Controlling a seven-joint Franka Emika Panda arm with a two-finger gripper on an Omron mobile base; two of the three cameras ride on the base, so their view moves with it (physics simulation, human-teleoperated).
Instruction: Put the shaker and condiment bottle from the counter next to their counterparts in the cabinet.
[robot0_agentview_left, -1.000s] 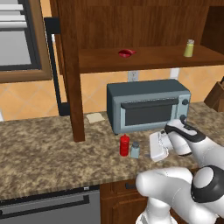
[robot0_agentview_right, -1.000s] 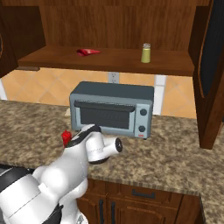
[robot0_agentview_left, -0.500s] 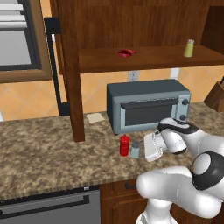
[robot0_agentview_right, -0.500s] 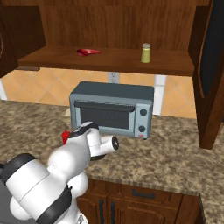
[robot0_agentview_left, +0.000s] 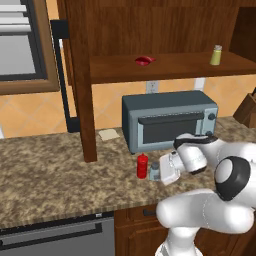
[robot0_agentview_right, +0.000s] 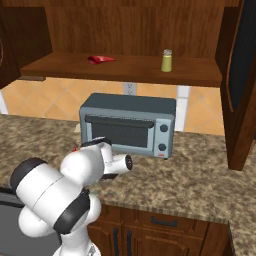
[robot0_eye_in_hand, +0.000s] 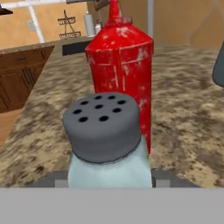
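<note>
**End effector at the shaker, fingertips on either side**

The shaker (robot0_agentview_left: 155, 170) stands on the granite worktop (robot0_agentview_left: 55, 170) in front of the toaster oven (robot0_agentview_left: 169, 119), just beside the red condiment bottle (robot0_agentview_left: 142, 165). The end effector (robot0_agentview_left: 163, 171) is right against the shaker, its fingertips on either side of the shaker's base in the hand view. From the right base view the arm covers both items.

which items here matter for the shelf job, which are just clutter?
Job:
- shaker, at the gripper
- condiment bottle, beside it on the counter
- yellow-green shaker on the cabinet shelf
- flat red item on that shelf

Lying about:
- toaster oven
- knife block
- wall outlet
</note>
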